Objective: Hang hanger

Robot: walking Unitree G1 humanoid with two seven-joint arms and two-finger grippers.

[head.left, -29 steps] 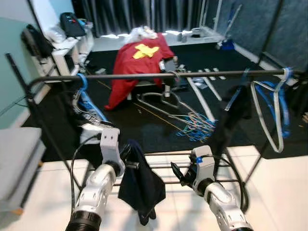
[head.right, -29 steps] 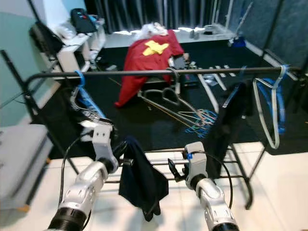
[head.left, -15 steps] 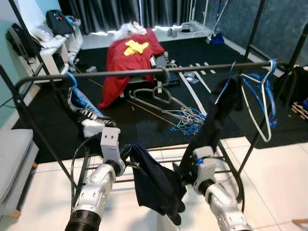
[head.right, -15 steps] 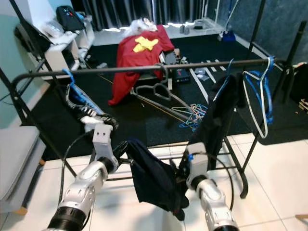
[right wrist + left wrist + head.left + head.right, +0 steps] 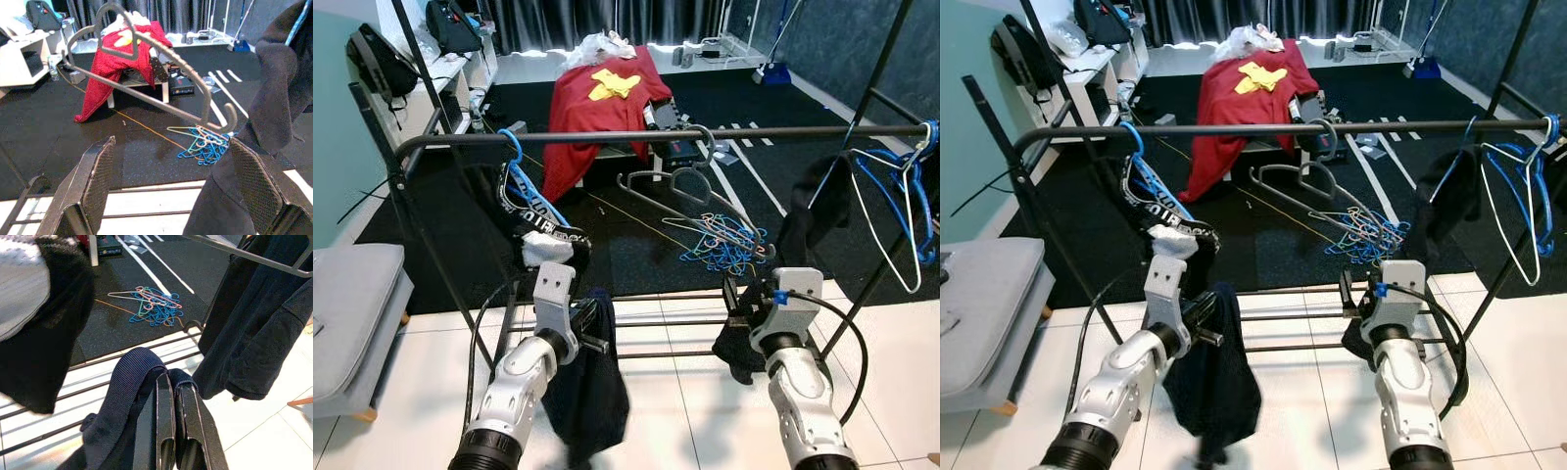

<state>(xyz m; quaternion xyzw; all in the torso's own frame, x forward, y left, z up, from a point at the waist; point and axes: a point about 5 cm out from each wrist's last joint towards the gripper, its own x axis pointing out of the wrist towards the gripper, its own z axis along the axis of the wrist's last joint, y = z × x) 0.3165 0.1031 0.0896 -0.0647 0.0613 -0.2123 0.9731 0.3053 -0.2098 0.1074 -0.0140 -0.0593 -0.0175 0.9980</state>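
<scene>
Left gripper [image 5: 166, 421] pinched on dark navy garment [image 5: 582, 392], held low, near side of clothes rail [image 5: 656, 135]. Right gripper [image 5: 173, 196] spread wide, empty, right of garment. Grey hanger [image 5: 671, 181] hooked mid-rail. Advice: lift garment level, avoid snagging lower rack bars [image 5: 1283, 318].

Left claw [image 5: 1215, 320] w/ dark garment [image 5: 1214, 377] below rail [image 5: 1332, 126].

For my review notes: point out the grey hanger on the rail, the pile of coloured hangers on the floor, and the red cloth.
grey hanger [image 5: 668, 180], left eye view, on its shoulder bar.
pile of coloured hangers [image 5: 724, 245], left eye view, middle of the heap.
red cloth [image 5: 597, 113], left eye view, its draped front.
</scene>
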